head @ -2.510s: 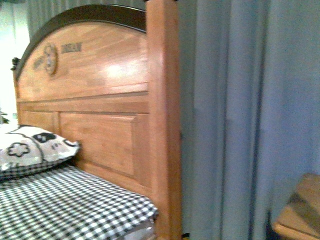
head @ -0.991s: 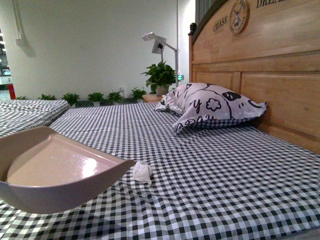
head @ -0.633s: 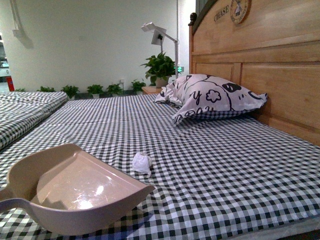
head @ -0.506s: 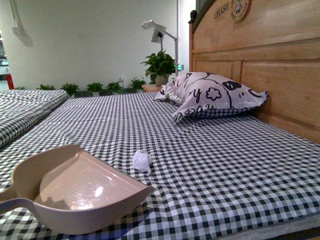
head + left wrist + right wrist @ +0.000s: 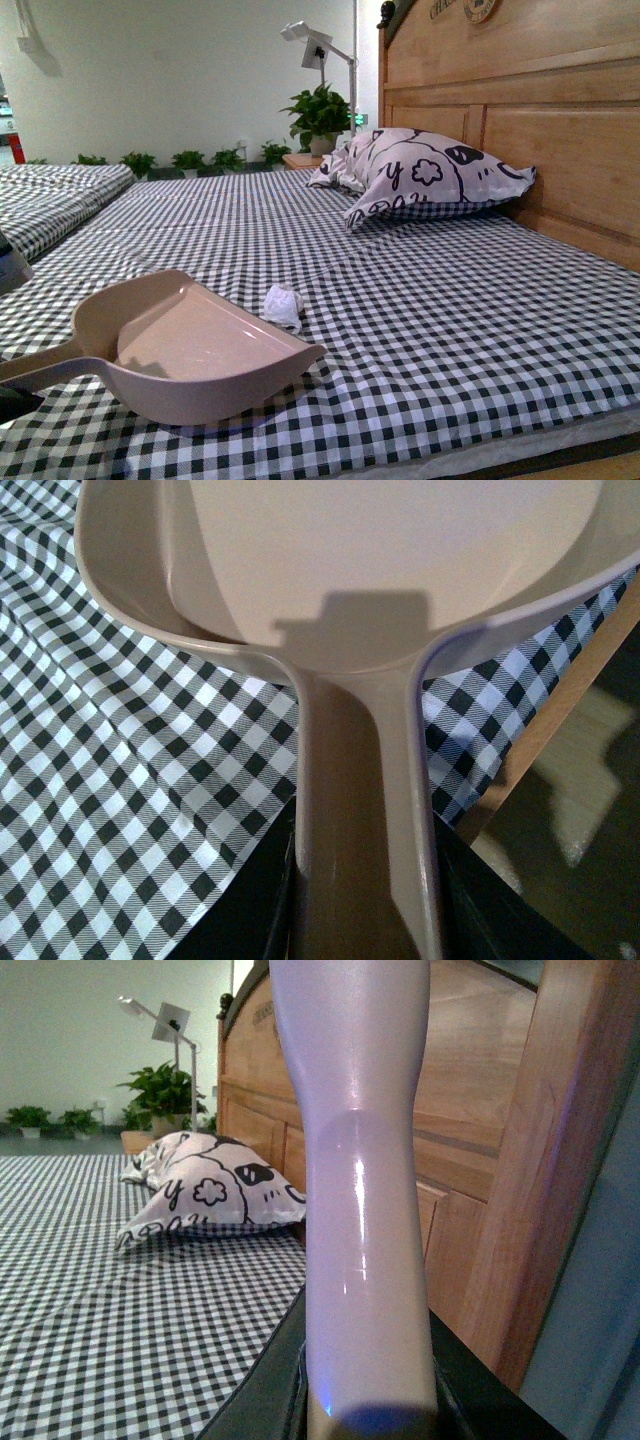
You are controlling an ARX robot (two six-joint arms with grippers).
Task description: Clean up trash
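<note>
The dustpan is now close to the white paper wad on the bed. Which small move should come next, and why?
Probably ease the dustpan a little forward, lip low on the checked sheet, toward the trash wad. The wad lies just beyond the open lip, outside the pan, and the left gripper holds the handle.

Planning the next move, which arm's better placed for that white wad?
Left. The left claw grips the dustpan, whose lip lies beside the wad. The right claw holds a pale handle, outside the front view.

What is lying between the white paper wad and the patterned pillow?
Nothing; the front view shows only bare checked sheet between the wad and the pillow.
</note>
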